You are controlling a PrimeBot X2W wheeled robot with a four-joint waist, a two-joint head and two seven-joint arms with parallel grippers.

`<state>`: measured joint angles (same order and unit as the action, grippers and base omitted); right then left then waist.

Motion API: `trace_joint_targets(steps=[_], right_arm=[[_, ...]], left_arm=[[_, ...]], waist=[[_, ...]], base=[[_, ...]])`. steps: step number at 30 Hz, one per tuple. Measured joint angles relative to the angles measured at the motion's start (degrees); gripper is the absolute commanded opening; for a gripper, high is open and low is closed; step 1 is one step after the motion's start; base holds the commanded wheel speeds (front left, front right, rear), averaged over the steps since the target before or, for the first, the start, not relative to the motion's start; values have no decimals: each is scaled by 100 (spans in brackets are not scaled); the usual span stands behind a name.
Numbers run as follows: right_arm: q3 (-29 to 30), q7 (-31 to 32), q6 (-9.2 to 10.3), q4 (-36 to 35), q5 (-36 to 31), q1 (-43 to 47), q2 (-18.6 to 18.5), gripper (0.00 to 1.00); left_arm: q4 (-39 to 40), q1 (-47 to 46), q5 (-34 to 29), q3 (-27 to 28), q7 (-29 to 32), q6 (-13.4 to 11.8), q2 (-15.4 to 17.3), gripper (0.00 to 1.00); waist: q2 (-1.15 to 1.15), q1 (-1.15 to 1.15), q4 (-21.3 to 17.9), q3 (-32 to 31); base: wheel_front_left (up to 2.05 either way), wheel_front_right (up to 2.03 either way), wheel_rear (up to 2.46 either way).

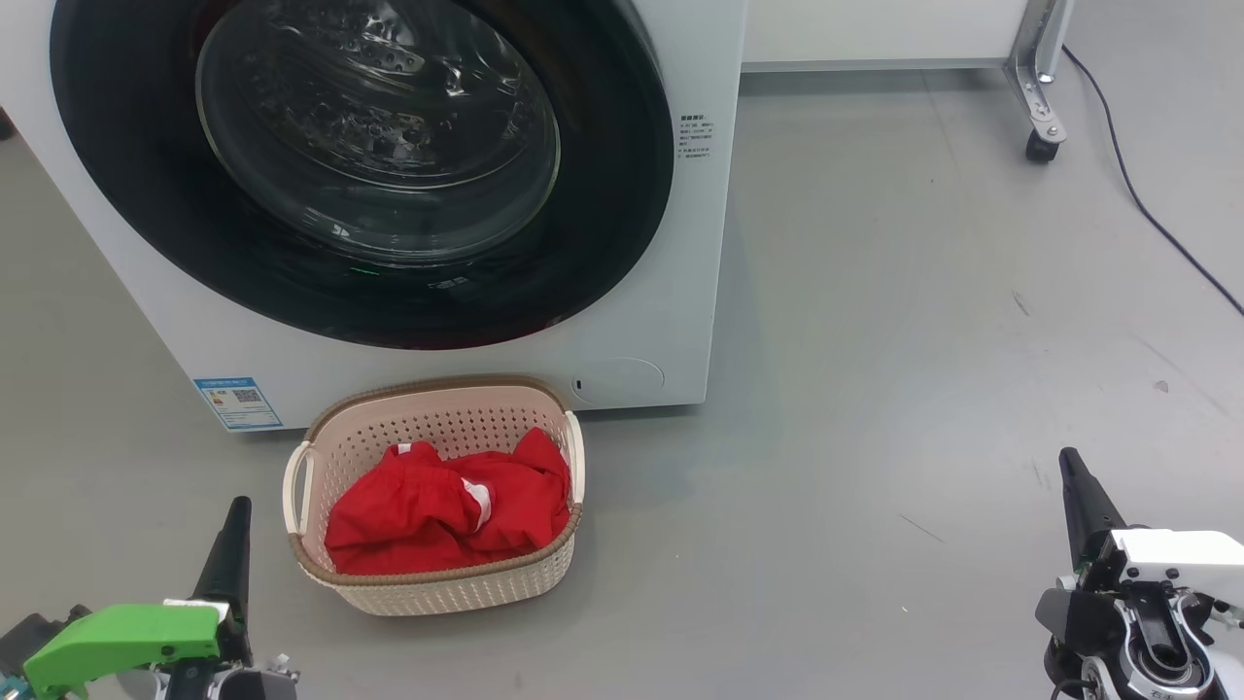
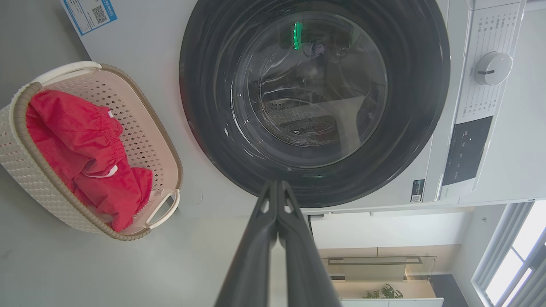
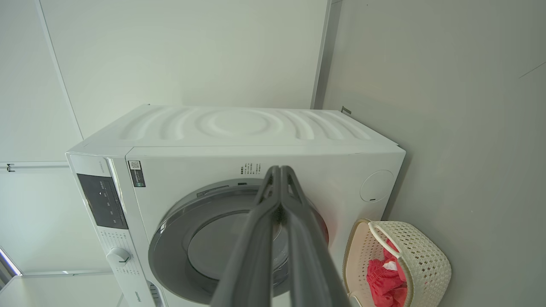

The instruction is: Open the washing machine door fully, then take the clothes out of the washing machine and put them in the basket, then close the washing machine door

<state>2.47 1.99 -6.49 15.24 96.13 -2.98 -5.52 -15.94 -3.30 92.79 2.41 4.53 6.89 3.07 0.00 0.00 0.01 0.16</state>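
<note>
The white washing machine [image 1: 671, 321] stands ahead with its round black door [image 1: 603, 233] flat against the front, closed. Through the door glass [image 2: 311, 89] I see bare steel drum. The cream basket [image 1: 437, 593] sits on the floor in front of the machine, holding the red clothes [image 1: 437, 515]. My left gripper [image 1: 235, 515] is at the lower left, fingers pressed together and empty, left of the basket. My right gripper [image 1: 1072, 467] is at the lower right, far from the basket, fingers together and empty. Both wrist views show the fingers [image 2: 277, 200] [image 3: 279, 183] touching.
Grey floor surrounds the machine. A white cabinet on a metal leg with a caster [image 1: 1040, 146] stands at the back right, with a dark cable [image 1: 1157, 224] trailing across the floor. The control panel and dial [image 2: 492, 68] are on the machine's front.
</note>
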Motion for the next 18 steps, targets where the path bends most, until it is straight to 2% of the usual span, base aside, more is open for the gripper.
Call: trace_joint_targets(steps=[18], right_arm=[[10,7,-1,27,0,-3,1,0]], left_arm=[[1,-7,0,11,1,0,0,0]], waist=[[0,0,0,0]], base=[[0,0,0]])
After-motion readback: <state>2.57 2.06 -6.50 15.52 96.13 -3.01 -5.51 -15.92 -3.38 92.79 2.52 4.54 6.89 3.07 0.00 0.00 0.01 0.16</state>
